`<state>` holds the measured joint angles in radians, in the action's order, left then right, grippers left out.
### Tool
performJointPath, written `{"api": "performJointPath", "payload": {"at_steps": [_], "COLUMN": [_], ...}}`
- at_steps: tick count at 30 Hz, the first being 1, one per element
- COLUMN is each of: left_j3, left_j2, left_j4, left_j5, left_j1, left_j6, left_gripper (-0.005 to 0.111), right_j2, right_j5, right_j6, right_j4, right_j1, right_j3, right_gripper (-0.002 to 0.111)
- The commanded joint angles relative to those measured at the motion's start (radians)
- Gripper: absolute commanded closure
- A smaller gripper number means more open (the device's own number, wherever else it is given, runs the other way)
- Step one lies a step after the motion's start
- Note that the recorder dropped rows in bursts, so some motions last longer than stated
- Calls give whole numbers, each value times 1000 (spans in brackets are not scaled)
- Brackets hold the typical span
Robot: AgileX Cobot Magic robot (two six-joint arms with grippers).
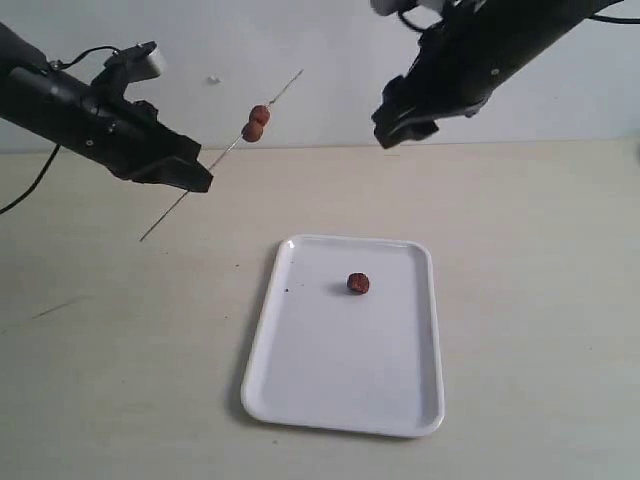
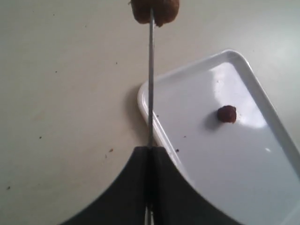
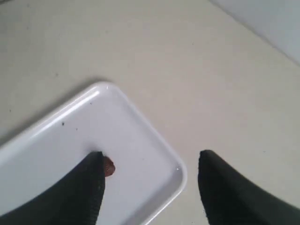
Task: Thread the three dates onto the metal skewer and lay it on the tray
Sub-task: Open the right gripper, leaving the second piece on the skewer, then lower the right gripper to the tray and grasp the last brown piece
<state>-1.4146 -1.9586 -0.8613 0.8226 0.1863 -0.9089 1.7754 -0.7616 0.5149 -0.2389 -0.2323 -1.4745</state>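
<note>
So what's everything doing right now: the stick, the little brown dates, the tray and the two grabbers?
metal skewer: up in the air, tilted, clamped by the left gripper.
two threaded dates: on the skewer, touching each other.
loose date: lying in the tray, not threaded yet.
tray: flat on the table.
left gripper: shut on the skewer.
right gripper: open, empty, raised above the table.

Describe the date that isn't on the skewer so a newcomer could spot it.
Find the white tray on the beige table. One small, wrinkled reddish-brown date lies on it, in the half nearer the wall. Unlike it, the other two dates are threaded on the metal skewer, which the left gripper holds in the air.
</note>
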Motion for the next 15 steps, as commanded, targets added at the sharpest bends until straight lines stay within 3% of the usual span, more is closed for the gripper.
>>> {"api": "performJointPath", "payload": {"at_steps": [1,5,10,15], "left_j3": [-7,-7,-7,-7], "left_j2": [12,12,12,12], "left_j4": [46,83,130,139], "left_j5": [96,163,223,239], "left_j1": [-36,-59,-67,-67], "left_j6": [9,15,27,27], "left_gripper": [107,107,107,107], "right_j2": [49,127,224,260], "right_j5": [-3,22,32,35], "right_j6": [16,-57,-491,-640], "right_j4": [63,109,326,335], "right_j1": [-96,-162,-157,-156], "right_j3": [1,1,1,1], "right_gripper": [52,52,52,52]}}
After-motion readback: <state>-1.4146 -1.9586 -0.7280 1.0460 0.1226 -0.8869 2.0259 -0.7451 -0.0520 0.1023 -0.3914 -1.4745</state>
